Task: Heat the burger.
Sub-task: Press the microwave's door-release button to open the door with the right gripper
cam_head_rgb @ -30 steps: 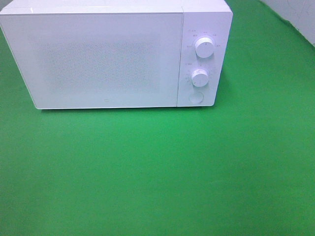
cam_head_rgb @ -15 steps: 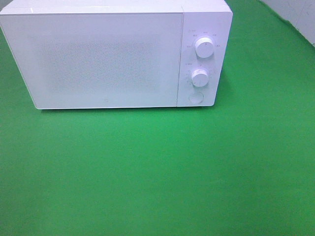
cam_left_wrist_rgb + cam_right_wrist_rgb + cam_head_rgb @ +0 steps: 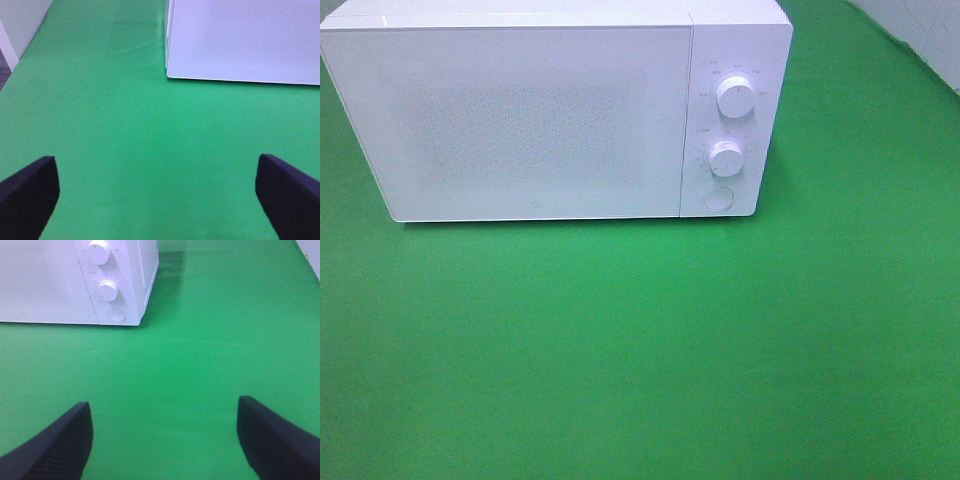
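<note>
- The left gripper (image 3: 160,200) is released: its two dark fingers (image 3: 27,192) stand wide apart with only green cloth (image 3: 125,140) between them, holding nothing
- The right gripper (image 3: 165,440) is likewise spread wide and empty, facing the control side of the microwave (image 3: 75,285)
- Neither arm shows in the high view
- The burger is not visible in any view; it may sit behind the closed door (image 3: 535,120), but the pale speckled panel hides whatever is inside
- Risk: if the burger is not inside, turning a knob would run the microwave empty
- Risk: the upper knob (image 3: 735,97) and lower knob (image 3: 725,158) are smooth and round, so fingers closing off-centre could slip or overshoot the setting
- Risk: a hard push on the round button (image 3: 718,198), at the lower right of the microwave's front, could shove the box back over the cloth
- Risk: a door swinging out towards the left of the frame could strike the left arm if it waits close
- Writing: small grey marks ring both knobs, too fine to read
- A small mark (image 3: 538,209) sits low on the door, unreadable; no brand can be made out
</note>
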### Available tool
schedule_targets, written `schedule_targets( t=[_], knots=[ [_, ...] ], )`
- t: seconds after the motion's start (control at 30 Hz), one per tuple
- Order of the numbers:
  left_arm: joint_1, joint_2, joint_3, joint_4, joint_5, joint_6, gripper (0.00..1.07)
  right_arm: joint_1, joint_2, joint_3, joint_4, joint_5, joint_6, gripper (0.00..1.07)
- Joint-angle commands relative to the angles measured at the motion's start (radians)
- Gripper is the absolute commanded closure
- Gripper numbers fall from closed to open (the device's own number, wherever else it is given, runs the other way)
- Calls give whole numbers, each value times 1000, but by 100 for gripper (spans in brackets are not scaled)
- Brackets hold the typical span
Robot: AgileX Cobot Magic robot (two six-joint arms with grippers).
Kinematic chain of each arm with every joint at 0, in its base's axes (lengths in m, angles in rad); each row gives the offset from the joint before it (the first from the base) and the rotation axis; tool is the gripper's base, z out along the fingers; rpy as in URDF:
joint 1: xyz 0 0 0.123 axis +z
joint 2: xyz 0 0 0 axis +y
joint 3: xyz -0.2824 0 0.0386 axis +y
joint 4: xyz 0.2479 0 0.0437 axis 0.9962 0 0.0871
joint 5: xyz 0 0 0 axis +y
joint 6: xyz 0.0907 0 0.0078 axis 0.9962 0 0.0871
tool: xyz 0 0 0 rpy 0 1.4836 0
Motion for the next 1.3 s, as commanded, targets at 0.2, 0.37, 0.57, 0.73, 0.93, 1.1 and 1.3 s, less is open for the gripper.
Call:
schedule_targets(
  t=[0.2,0.37,0.57,0.73,0.93,1.1,1.3],
  knots=[
    [4,-13,3,2,-4,-1,6,-7,45,-37,-4,-102,8,31],
    [4,-13,3,2,-4,-1,6,-7,112,-37,-4,-177,8,31],
    [4,-13,3,2,-4,-1,6,-5,233,-33,-4,-306,8,31],
    [4,-13,3,2,-4,-1,6,-5,338,-32,-3,-398,8,31],
    [4,-13,3,2,-4,-1,6,-5,438,-32,-3,-477,8,31],
    [4,-13,3,2,-4,-1,6,-5,568,-32,-3,-570,8,31],
    [4,-13,3,2,-4,-1,6,-5,707,-32,-3,-699,8,31]
  ],
)
